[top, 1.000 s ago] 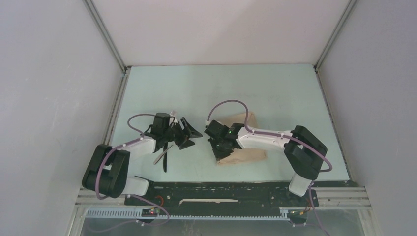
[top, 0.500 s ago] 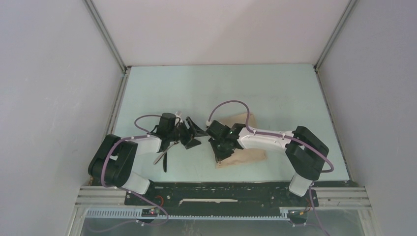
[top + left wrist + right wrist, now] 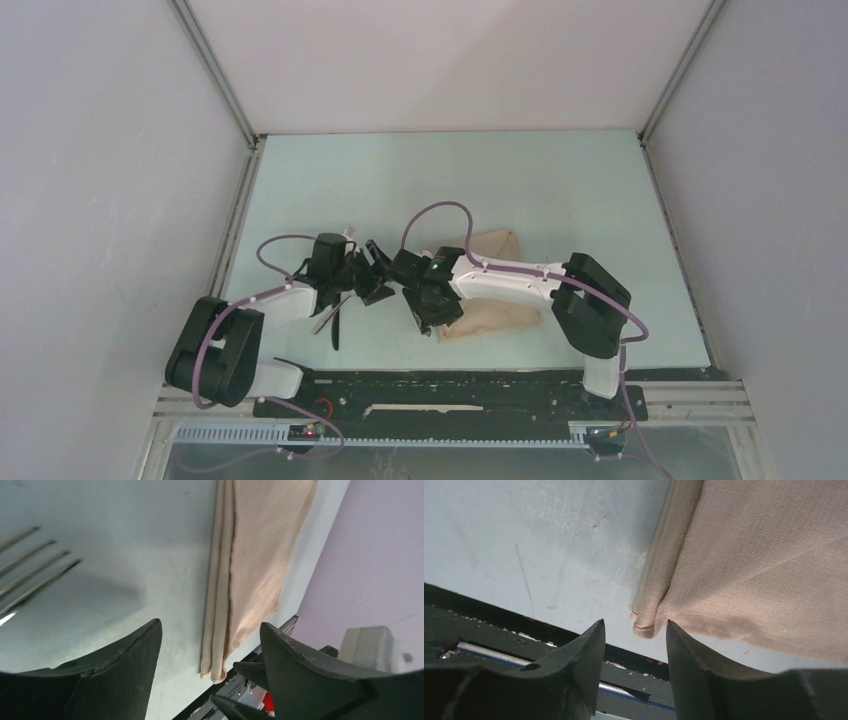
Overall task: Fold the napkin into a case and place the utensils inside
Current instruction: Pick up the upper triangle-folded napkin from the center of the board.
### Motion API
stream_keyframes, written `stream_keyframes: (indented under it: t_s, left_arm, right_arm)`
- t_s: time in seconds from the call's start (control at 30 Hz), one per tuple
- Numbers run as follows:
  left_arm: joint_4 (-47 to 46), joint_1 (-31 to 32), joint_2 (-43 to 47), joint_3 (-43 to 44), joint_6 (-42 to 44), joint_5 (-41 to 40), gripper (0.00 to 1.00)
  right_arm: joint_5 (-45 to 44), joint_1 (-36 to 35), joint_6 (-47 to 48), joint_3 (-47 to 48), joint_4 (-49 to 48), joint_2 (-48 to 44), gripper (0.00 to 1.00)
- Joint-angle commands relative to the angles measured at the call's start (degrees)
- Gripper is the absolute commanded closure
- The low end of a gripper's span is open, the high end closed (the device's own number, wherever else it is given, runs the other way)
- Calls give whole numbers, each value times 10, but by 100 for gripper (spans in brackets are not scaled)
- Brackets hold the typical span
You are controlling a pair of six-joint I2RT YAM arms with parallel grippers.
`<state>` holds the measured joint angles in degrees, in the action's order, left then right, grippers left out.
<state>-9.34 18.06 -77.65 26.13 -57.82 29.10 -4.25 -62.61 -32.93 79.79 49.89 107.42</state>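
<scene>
Though the right arm (image 3: 510, 280) lies across much of it, the napkin (image 3: 498, 318) shows as a plain beige cloth folded flat on the pale table (image 3: 450, 180). It sits right of the middle and toward the near edge, with one pointed corner showing beyond the arm on the far side. Up close the weave is fine and even, with no pattern. Along its long left side the cloth is doubled over into several layers, stacked neatly with rounded folds and a thin dark line running between them. The near short edge carries a narrow stitched hem.

The right claw (image 3: 635, 625) hangs just over the near left corner of the napkin with its two fingers parted. The layered corner lies in the gap between the tips, and neither finger pinches it. The left claw (image 3: 210, 625) stands wide open with nothing in it, low over bare table just left of the napkin's folded side.

The silver fork (image 3: 22, 567) lies on the table further left, its thin tines pointing toward the napkin, and the black knife (image 3: 336, 330) lies right beside it, both well apart from the cloth.
</scene>
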Motion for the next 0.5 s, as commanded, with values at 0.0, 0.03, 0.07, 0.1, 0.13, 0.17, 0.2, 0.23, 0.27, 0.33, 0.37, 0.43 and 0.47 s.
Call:
stream_keyframes:
  t_s: [0.0,0.03,0.07,0.1,0.13,0.17,0.2,0.23,0.27,0.33,0.37,0.43,0.47]
  left_arm:
    - [42,-29,30,-9,44,-15,24]
    - [45,-32,31,-9,48,-12,24]
    - [46,-34,32,-10,51,-9,23]
    - [46,-35,33,-11,52,-8,23]
    - [46,-35,32,-12,53,-8,23]
    - [46,-35,32,-13,54,-8,23]
    - [45,-35,32,-13,55,-7,23]
    - [45,-35,32,-14,56,-5,23]
    - [45,-35,31,-14,57,-4,23]
    - [43,-36,31,-16,57,-2,23]
    - [42,-36,31,-17,57,-3,23]
    - [40,-35,31,-18,55,-2,23]
    - [40,-35,31,-18,55,-1,23]
  right_arm:
    - [-10,2,-16,31,48,31,47]
    - [-10,1,-16,34,48,35,49]
    - [-12,1,-16,36,49,39,49]
    - [-13,2,-16,38,50,42,49]
    - [-14,2,-16,39,49,45,49]
    - [-15,4,-17,38,50,48,49]
    - [-17,5,-17,36,49,51,49]
    - [-17,6,-16,34,46,52,48]
    - [-16,6,-14,30,41,53,48]
    - [-12,7,-9,25,31,56,48]
    - [-14,9,-8,21,25,58,48]
    - [-16,12,-3,17,16,67,48]
    - [-18,12,-1,17,15,72,47]
